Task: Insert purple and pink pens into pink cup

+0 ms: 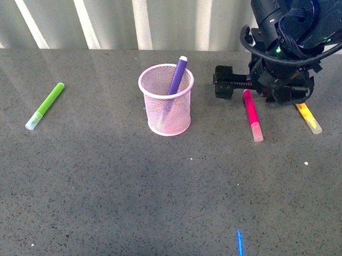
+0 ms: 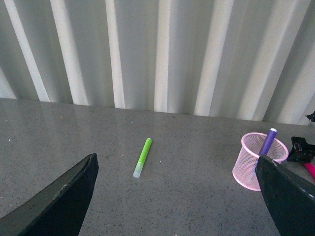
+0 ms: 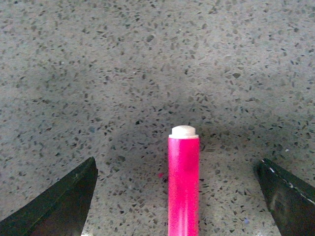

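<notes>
The pink cup (image 1: 167,100) stands upright near the middle of the grey table, and the purple pen (image 1: 177,76) leans inside it with its white end sticking out. The left wrist view shows the same cup (image 2: 256,162) and purple pen (image 2: 268,141). To the cup's right, the pink pen (image 1: 251,113) lies flat on the table. My right gripper (image 1: 261,89) hovers open over the pen's far end. In the right wrist view the pink pen (image 3: 183,184) lies midway between the two wide-apart fingers, touching neither. My left gripper (image 2: 179,196) is open and holds nothing.
A lime-green marker (image 1: 45,106) lies at the table's left; it shows again in the left wrist view (image 2: 142,157). A yellow marker (image 1: 308,118) lies just right of the pink pen, partly under my right arm. A ribbed white wall (image 1: 138,18) runs behind the table.
</notes>
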Controlling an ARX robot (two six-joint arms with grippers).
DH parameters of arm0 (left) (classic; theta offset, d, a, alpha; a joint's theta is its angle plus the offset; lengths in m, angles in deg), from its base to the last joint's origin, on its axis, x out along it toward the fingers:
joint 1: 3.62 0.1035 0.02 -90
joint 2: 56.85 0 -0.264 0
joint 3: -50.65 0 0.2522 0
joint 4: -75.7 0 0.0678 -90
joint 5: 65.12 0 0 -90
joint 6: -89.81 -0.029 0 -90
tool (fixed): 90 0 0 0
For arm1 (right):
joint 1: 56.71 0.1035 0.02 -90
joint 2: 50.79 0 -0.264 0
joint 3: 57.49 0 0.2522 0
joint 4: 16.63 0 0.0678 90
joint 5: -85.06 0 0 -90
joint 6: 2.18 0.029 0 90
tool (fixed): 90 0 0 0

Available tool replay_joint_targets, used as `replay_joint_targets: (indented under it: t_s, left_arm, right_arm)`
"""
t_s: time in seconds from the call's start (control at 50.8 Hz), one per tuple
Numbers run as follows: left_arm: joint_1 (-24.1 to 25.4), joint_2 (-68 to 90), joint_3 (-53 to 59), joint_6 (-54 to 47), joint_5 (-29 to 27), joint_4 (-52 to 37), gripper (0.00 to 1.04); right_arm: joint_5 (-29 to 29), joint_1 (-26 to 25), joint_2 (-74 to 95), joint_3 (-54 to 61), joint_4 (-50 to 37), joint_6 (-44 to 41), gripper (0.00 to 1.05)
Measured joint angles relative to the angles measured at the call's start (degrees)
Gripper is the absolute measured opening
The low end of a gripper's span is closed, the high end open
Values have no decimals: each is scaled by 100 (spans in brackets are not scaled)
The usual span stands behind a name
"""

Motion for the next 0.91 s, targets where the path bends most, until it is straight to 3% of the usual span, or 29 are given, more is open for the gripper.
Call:
replay_joint_targets:
  t_s: [0.315,0.551,0.906]
  left_arm:
    - [0,0,2,0,0,0,98]
    - [0,0,0,0,0,0,98]
    - [0,0,0,-2,0,0,98]
  right_arm:
    - [-52,-4,22,70,-153,-2,52]
    - [-142,-22,31,243,-586,52,14]
    - [-726,-52,-577,1235,-2603,-50,12]
